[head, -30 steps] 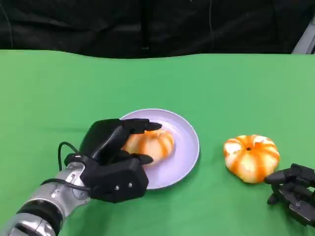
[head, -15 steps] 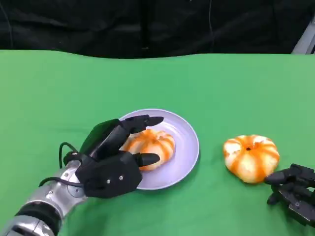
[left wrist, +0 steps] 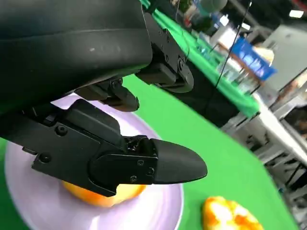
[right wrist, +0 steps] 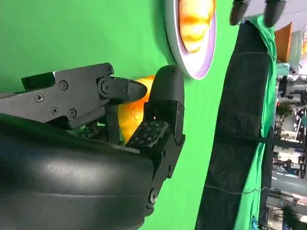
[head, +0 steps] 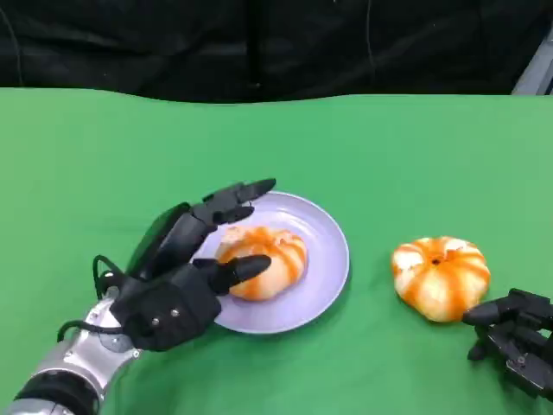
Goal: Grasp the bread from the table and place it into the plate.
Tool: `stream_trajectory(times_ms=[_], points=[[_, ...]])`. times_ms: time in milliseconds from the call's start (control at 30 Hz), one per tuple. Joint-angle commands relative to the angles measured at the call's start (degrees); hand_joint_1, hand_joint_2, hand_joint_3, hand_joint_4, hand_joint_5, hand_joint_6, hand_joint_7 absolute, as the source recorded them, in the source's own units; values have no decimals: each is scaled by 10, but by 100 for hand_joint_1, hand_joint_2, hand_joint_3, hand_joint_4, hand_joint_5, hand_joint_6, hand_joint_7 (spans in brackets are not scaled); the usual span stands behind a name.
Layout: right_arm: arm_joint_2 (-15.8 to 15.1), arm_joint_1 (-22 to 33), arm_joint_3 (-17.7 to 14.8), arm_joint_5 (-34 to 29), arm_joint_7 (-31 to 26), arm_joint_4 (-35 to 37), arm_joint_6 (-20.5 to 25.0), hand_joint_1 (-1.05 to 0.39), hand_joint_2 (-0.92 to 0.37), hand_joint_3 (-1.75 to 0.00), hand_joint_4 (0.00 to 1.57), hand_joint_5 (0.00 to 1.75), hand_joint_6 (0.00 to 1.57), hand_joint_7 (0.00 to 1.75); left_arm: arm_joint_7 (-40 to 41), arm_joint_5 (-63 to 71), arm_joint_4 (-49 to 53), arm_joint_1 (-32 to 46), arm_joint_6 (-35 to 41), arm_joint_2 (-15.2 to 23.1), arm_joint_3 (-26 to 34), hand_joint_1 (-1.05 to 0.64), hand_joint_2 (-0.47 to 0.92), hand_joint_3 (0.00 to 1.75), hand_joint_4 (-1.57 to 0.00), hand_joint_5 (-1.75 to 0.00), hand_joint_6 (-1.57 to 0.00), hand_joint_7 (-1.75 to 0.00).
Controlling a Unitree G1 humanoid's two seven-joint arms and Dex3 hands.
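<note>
The left hand [head: 177, 281] is seen with fingers spread, holding nothing, over the near-left rim of the plate [head: 324, 233]. One bread [head: 263, 259] lies on the plate. A second bread [head: 441, 277] rests on the table [head: 389, 156], just beside the right hand [head: 514, 337], which holds nothing.

Green table [head: 389, 156] bears a lilac plate [head: 324, 259]; a second bread [head: 441, 277] lies right.

Surface [head: 389, 147]: you have the plate [head: 324, 229] left of centre | bread [head: 262, 258] on the plate | second bread [head: 441, 277] on the surface, right of the plate, apart from it | left robot hand [head: 177, 277] at the plate's near-left edge, fingers over the bread | right robot hand [head: 514, 337] near-right of the second bread.
</note>
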Motion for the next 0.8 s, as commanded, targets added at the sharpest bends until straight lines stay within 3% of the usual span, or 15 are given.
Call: stream_trajectory(times_ms=[33,533,800], points=[[-4,-2,-2,3,2,4,-1,-2,-92,-40,71,141,92,70,-18,-21,-15,15,-15,6,17,-88,92,50,-69,-4,-46,-2],[-5,0,-1,-1,-3,2,3,-2,-92,-40,70,143,91,72,-66,-70,-32,33,-43,-4,55,-83,92,45,-75,-5,-52,-2],[-5,2,-1,0,-1,-4,6,-1,-92,-41,69,143,90,72,-119,-149,-49,67,-106,-18,99,-78,92,39,-79,-6,-58,-3]])
